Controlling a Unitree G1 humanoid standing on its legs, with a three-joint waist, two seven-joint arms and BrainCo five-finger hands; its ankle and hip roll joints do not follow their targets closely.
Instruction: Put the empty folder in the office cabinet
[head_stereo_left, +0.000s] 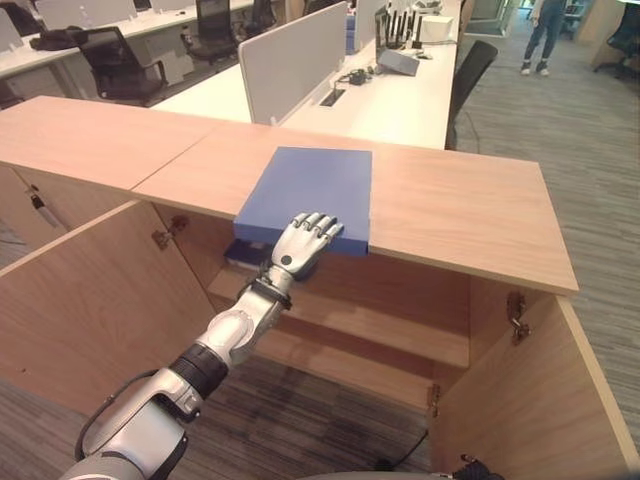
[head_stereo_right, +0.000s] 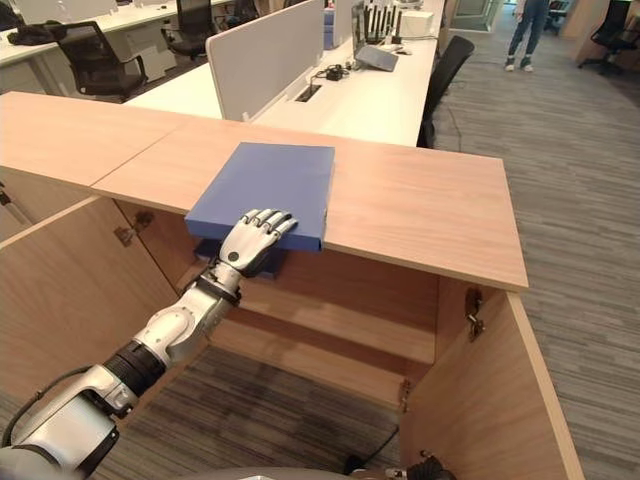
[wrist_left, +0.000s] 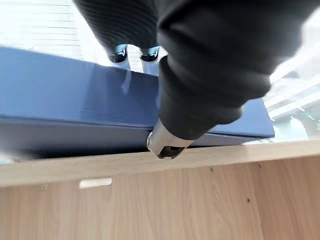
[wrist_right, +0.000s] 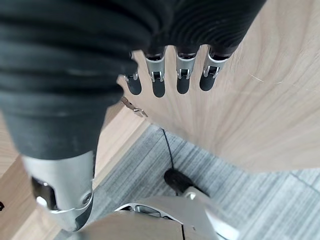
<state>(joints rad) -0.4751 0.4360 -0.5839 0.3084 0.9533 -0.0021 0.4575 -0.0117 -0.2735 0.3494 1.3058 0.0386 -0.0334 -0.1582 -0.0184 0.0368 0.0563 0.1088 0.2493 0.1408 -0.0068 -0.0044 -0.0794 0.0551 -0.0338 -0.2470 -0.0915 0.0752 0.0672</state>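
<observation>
blue folder (head_stereo_left: 312, 188) flat on cabinet top (head_stereo_left: 470, 210), near edge overhanging the open front | left hand (head_stereo_left: 305, 240) grasps that overhanging edge | right hand (wrist_right: 165, 75) hangs relaxed, holding nothing, beside open door (wrist_right: 260, 100) | another blue folder on shelf (head_stereo_left: 380, 325) below | no legible writing

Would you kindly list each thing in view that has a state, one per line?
Blue folder: closed, flat on the cabinet top, near edge overhanging the front.
Cabinet: both doors swung open, shelf inside exposed.
Left hand: fingers curled over the folder's near edge, gripping it.
Right hand: fingers straight, holding nothing, beside the right cabinet door.
</observation>
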